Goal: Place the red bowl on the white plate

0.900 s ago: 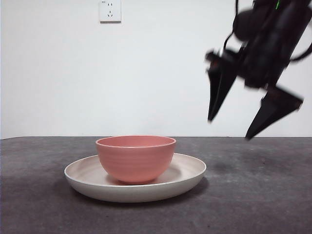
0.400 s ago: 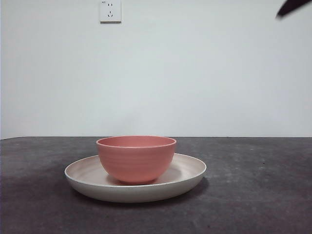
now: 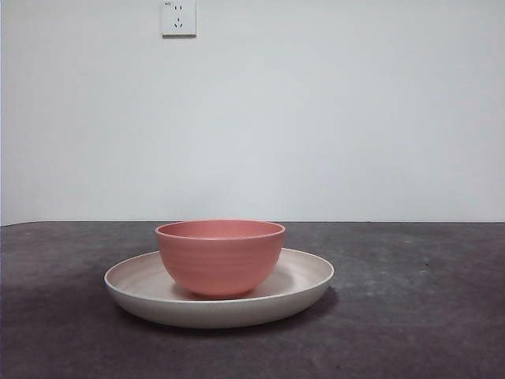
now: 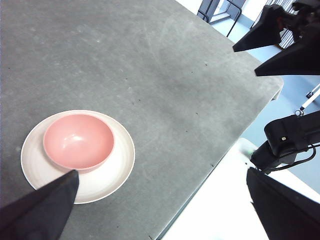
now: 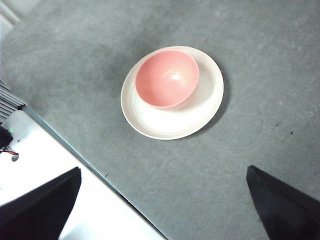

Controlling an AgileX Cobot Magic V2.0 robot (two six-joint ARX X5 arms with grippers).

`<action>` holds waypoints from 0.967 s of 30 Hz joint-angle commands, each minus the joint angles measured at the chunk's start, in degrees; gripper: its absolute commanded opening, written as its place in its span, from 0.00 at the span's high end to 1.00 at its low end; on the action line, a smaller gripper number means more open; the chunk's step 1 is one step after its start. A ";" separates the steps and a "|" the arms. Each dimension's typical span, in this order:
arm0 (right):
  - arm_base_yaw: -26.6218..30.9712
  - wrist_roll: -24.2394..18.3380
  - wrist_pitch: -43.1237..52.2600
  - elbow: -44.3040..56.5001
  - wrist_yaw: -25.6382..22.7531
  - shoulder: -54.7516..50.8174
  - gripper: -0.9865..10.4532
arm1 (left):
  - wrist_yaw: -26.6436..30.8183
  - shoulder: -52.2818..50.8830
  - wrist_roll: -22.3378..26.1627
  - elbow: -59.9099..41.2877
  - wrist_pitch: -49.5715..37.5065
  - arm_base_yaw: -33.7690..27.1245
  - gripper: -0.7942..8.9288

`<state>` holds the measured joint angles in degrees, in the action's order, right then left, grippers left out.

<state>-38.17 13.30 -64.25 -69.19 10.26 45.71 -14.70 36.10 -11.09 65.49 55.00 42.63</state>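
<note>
— Where does the red bowl (image 3: 220, 257) stand?
— Upright on the white plate (image 3: 308, 276), near the plate's centre in the front view, empty. The plate lies flat on the grey table (image 3: 418, 316).
— The left gripper (image 4: 162, 205)?
— High above the table, jaws spread wide, holding nothing.
— And the right gripper (image 5: 165, 200)?
— Also raised well clear of the bowl, jaws wide apart, empty. A wall socket (image 3: 178, 16) sits on the white wall.
</note>
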 commanded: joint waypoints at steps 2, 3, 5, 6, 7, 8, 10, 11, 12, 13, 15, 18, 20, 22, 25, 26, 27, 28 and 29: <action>-0.44 -0.48 -0.17 -0.98 -0.22 0.13 0.31 | 0.28 0.39 0.04 0.66 -0.68 0.46 0.28; -0.44 -0.46 -0.39 -0.98 -0.22 0.15 0.31 | 0.28 0.39 0.04 0.66 -0.66 0.46 0.28; -0.44 -0.46 -0.59 -0.98 -0.22 0.20 0.31 | 0.28 0.39 0.04 0.66 -0.66 0.46 0.28; -0.44 -0.46 -0.59 -0.98 -0.22 0.24 0.31 | 0.28 0.39 0.04 0.66 -0.66 0.46 0.28; -0.44 -0.46 -0.55 -0.98 -0.22 0.26 0.31 | 0.28 0.39 0.04 0.66 -0.66 0.46 0.28; -0.44 -0.46 -0.52 -0.98 -0.22 0.28 0.32 | 0.28 0.39 0.04 0.66 -0.66 0.46 0.28; -0.44 -0.46 -0.50 -0.98 -0.24 0.28 0.34 | 0.28 0.39 0.07 0.66 -0.63 0.46 0.29; -0.44 -0.44 -0.52 -0.98 -0.20 0.28 0.39 | 0.28 0.39 0.07 0.66 -0.57 0.46 0.34; -0.44 -0.46 -0.63 -0.98 0.07 0.28 0.54 | 0.28 0.39 0.04 0.66 -0.37 0.46 0.52; -0.44 -0.52 -0.87 -0.98 0.48 0.26 0.76 | 0.28 0.39 0.04 0.66 -0.07 0.46 0.77; -0.44 -0.52 -0.96 -1.01 0.37 0.26 0.88 | 0.31 0.39 0.07 0.66 -0.20 0.46 0.87; -0.44 -0.46 -0.94 -0.98 0.37 0.26 0.87 | 0.28 0.46 0.04 0.66 -0.42 0.46 0.89; -0.44 -0.44 -0.94 -0.98 0.39 0.26 0.87 | 0.28 0.39 0.04 0.66 -0.46 0.46 0.89; -0.44 -0.48 -0.94 -0.98 0.24 0.24 0.87 | 0.28 0.39 0.04 0.66 -0.50 0.46 0.89; -0.44 -0.48 -0.94 -1.01 0.17 0.22 0.87 | 0.28 0.39 0.04 0.66 -0.59 0.46 0.89; -0.44 -0.48 -0.94 -1.01 0.17 0.22 0.87 | 0.28 0.39 0.04 0.66 -0.59 0.46 0.89; -0.44 -0.48 -0.94 -1.01 0.17 0.22 0.87 | 0.28 0.39 0.04 0.66 -0.59 0.46 0.89; -0.44 -0.48 -0.94 -1.01 0.20 0.22 0.87 | 0.28 0.39 0.04 0.66 -0.59 0.46 0.89; -0.44 -0.48 -0.94 -1.01 0.20 0.22 0.87 | 0.28 0.39 0.04 0.66 -0.59 0.46 0.89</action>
<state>-38.17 13.28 -65.45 -69.19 10.48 45.71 -14.70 36.10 -11.11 65.49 55.07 42.63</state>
